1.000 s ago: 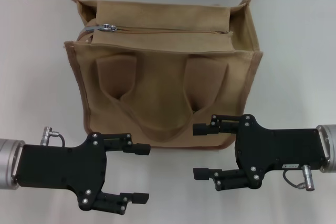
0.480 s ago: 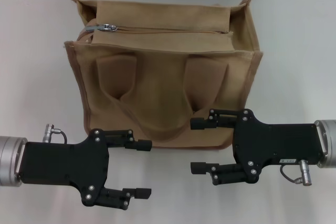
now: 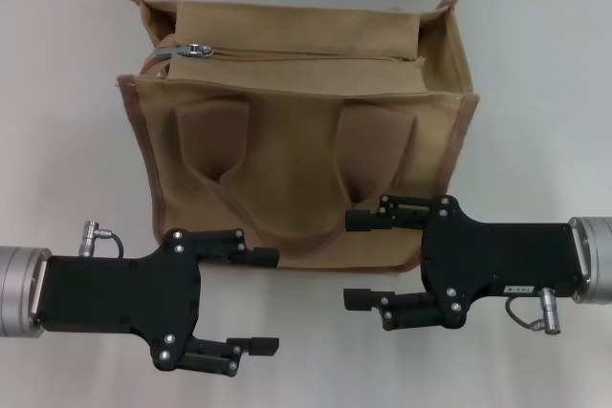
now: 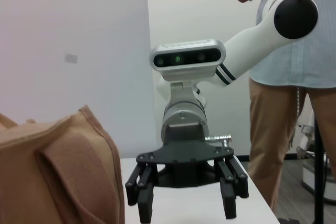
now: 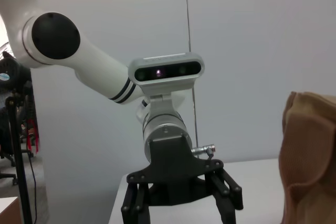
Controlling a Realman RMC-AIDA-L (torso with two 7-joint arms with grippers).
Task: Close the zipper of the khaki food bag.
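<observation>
The khaki food bag [image 3: 296, 131] stands upright in the middle of the table, its handles hanging down the front. The zipper [image 3: 316, 56] runs along the top panel, with its silver pull [image 3: 198, 49] near the left end. My left gripper [image 3: 265, 300] is open and empty, in front of the bag's lower left corner. My right gripper [image 3: 356, 261] is open and empty, in front of the bag's lower right part; its upper finger overlaps the bag's bottom edge. The two grippers face each other. The bag also shows in the left wrist view [image 4: 52, 177] and the right wrist view [image 5: 310, 156].
The white table [image 3: 535, 93] lies around the bag, with a grey wall behind it. The left wrist view shows the right arm's gripper [image 4: 187, 209] and a person [image 4: 294, 93] standing beside the table. The right wrist view shows the left arm's gripper [image 5: 181, 216].
Both grippers have moved a little toward the bag and toward each other. They stay open. The bag and the pull have not moved.
</observation>
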